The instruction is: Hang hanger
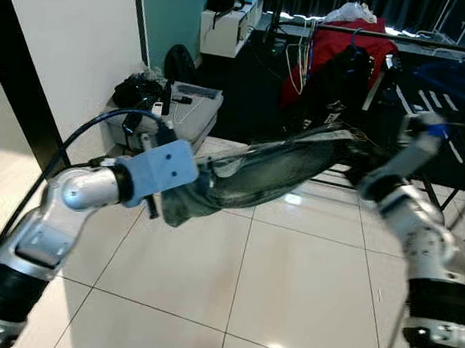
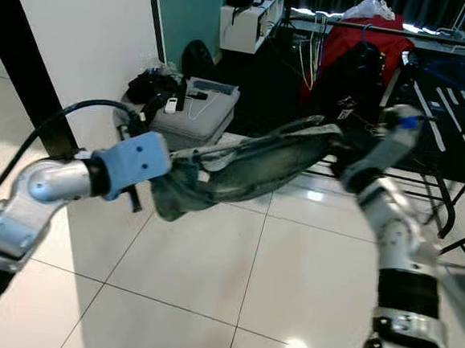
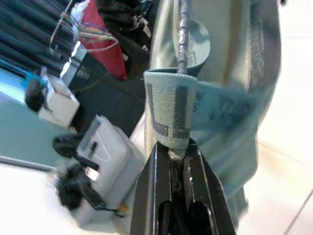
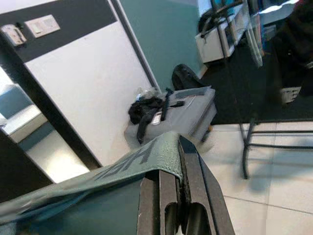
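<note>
Grey-green garment (image 1: 281, 168) stretched between your hands: left hand (image 3: 178, 161) clamps waistband edge, right hand (image 4: 171, 183) pinches opposite hem; clothes rack (image 1: 388, 37) at 1 o'clock, open tile floor (image 1: 232, 287) below.

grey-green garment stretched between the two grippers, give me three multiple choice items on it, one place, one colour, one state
1. Where is the grey-green fabric garment?
A. on the rack
B. held in the air between both grippers
C. on the floor

2. What colour is the cloth hanging on the black metal clothes rack?
A. yellow
B. white
C. red

3. How is the left gripper?
A. open above the tiles
B. shut on the garment
C. holding a bag

Answers: 1 B, the garment spans from the left gripper to the right gripper above the glossy white floor tiles. 2 C, a red cloth drapes over the rack. 3 B, its black fingers pinch a folded edge.
</note>
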`<state>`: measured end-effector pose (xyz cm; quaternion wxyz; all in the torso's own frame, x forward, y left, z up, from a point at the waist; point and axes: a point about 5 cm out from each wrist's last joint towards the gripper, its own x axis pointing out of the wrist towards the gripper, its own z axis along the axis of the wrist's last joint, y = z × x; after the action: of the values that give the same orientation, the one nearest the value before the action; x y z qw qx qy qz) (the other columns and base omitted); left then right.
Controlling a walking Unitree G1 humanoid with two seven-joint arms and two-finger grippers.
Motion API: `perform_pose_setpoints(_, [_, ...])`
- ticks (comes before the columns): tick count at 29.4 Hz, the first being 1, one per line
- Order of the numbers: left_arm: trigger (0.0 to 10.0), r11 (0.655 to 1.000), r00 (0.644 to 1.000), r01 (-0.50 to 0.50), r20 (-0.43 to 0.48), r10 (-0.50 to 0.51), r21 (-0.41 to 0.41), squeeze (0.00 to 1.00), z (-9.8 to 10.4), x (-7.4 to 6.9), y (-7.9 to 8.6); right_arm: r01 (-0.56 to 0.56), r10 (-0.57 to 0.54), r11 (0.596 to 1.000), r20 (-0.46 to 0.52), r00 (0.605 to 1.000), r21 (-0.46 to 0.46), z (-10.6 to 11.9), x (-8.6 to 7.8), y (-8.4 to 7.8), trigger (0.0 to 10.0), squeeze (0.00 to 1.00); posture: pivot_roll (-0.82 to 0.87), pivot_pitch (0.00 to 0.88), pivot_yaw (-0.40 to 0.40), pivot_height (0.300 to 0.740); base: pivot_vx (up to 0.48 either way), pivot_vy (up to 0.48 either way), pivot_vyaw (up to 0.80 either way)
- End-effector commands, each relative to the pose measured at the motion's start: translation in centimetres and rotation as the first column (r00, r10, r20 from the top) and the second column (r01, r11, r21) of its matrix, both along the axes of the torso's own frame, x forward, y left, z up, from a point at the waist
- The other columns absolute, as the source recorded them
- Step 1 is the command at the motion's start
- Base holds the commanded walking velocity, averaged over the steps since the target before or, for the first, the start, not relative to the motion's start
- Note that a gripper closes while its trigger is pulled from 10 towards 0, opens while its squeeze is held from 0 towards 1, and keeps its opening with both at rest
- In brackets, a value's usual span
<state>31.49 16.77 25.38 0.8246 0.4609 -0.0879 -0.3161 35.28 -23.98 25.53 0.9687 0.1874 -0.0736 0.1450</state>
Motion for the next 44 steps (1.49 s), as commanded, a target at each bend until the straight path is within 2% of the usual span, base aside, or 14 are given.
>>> perform_pose_setpoints(1, [10.0, 0.991, 0.992, -0.116, -0.035, 0.118, 0.069, 0.0, -0.7, 0.5, 2.5, 0.032, -0.032, 0.999, 0.046, 0.998, 0.002, 1.3, -0.7, -1.6, 0.0, 0.0, -0.03, 0.071, -0.044, 0.74, 0.0, 0.0, 0.0])
perform_pose_setpoints(5, [10.0, 0.982, 0.985, -0.154, -0.06, 0.162, 0.111, 0.0, -1.2, 0.6, 3.6, 0.015, -0.014, 1.0, 0.062, 0.998, -0.015, 1.9, -1.1, -1.7, 0.0, 0.0, -0.03, 0.071, -0.042, 0.74, 0.0, 0.0, 0.0])
perform_pose_setpoints(7, [10.0, 0.98, 0.981, -0.152, -0.1, 0.166, 0.131, 0.0, -1.7, 0.5, 3.8, -0.071, 0.071, 0.995, 0.007, 0.997, -0.07, 0.6, -1.3, 0.1, 0.0, 0.0, -0.03, 0.071, -0.042, 0.74, 0.0, 0.0, 0.0])
perform_pose_setpoints(10, [10.0, 0.98, 0.98, -0.148, -0.11, 0.164, 0.136, 0.0, -1.8, 0.5, 3.9, -0.095, 0.094, 0.992, -0.01, 0.995, -0.083, 0.2, -1.4, 0.6, 0.0, 0.0, -0.03, 0.071, -0.042, 0.74, 0.0, 0.0, 0.0])
perform_pose_setpoints(13, [10.0, 0.996, 0.976, -0.052, -0.208, 0.067, 0.075, 0.0, -2.0, -0.2, 2.8, -0.316, 0.29, 0.939, -0.182, 0.94, -0.138, -4.7, -2.9, 6.3, 0.0, 0.0, -0.04, 0.069, -0.044, 0.74, 0.0, 0.0, 0.0])
perform_pose_setpoints(20, [10.0, 0.999, 0.968, -0.04, -0.248, 0.045, 0.026, 0.0, -2.2, -0.3, 2.1, -0.463, 0.421, 0.877, -0.255, 0.87, -0.13, -6.7, -4.6, 9.7, 0.0, 0.0, -0.04, 0.066, -0.044, 0.74, 0.0, 0.0, 0.0])
perform_pose_setpoints(24, [10.0, 0.999, 0.967, -0.048, -0.25, 0.051, 0.021, 0.0, -2.2, -0.1, 2.0, -0.479, 0.433, 0.866, -0.267, 0.861, -0.142, -6.9, -4.8, 10.0, 0.0, 0.0, -0.04, 0.066, -0.044, 0.74, 0.0, 0.0, 0.0])
perform_pose_setpoints(28, [10.0, 0.998, 0.966, -0.066, -0.25, 0.068, 0.019, 0.0, -2.3, 0.1, 2.2, -0.375, 0.324, 0.908, -0.252, 0.912, -0.188, -6.5, -3.8, 7.8, 0.0, 0.0, -0.03, 0.059, -0.05, 0.74, 0.0, 0.0, 0.0])
perform_pose_setpoints(30, [10.0, 0.998, 0.966, -0.066, -0.25, 0.068, 0.019, 0.0, -2.3, 0.1, 2.2, -0.375, 0.324, 0.908, -0.252, 0.912, -0.188, -6.5, -3.8, 7.8, 0.0, 0.0, -0.03, 0.059, -0.05, 0.74, 0.0, 0.0, 0.0])
perform_pose_setpoints(31, [10.0, 0.998, 0.964, -0.064, -0.257, 0.066, 0.016, 0.0, -2.4, 0.1, 2.1, -0.273, 0.231, 0.94, -0.208, 0.951, -0.204, -5.4, -3.0, 5.9, 10.0, 0.0, -0.03, 0.057, -0.05, 0.74, 0.0, 0.0, 0.0])
perform_pose_setpoints(32, [10.0, 0.998, 0.962, -0.065, -0.264, 0.066, 0.014, 0.0, -2.6, 0.1, 2.0, -0.179, 0.15, 0.967, -0.166, 0.975, -0.18, -4.3, -2.3, 4.2, 10.0, 0.0, -0.03, 0.057, -0.05, 0.74, 0.0, 0.0, 0.0])
perform_pose_setpoints(35, [10.0, 0.998, 0.96, -0.066, -0.27, 0.067, 0.012, 0.0, -2.8, 0.1, 2.0, -0.125, 0.104, 0.98, -0.133, 0.986, -0.157, -3.5, -2.1, 3.2, 10.0, 0.01, -0.03, 0.055, -0.05, 0.74, 0.0, 0.0, 0.0])
perform_pose_setpoints(36, [10.0, 0.997, 0.959, -0.075, -0.274, 0.075, 0.008, 0.0, -2.9, 0.2, 2.1, -0.097, 0.079, 0.984, -0.116, 0.99, -0.152, -3.1, -2.0, 2.6, 10.0, 1.0, -0.03, 0.055, -0.05, 0.74, 0.0, 0.0, 0.0])
perform_pose_setpoints(44, [10.0, 0.982, 0.942, -0.183, -0.295, 0.159, -0.054, 0.0, -3.3, 0.8, 3.3, -0.167, 0.152, 0.952, -0.079, 0.985, -0.256, -2.5, -3.5, 2.0, 10.0, 0.99, -0.03, 0.067, -0.045, 0.74, 0.0, 0.0, 0.0])
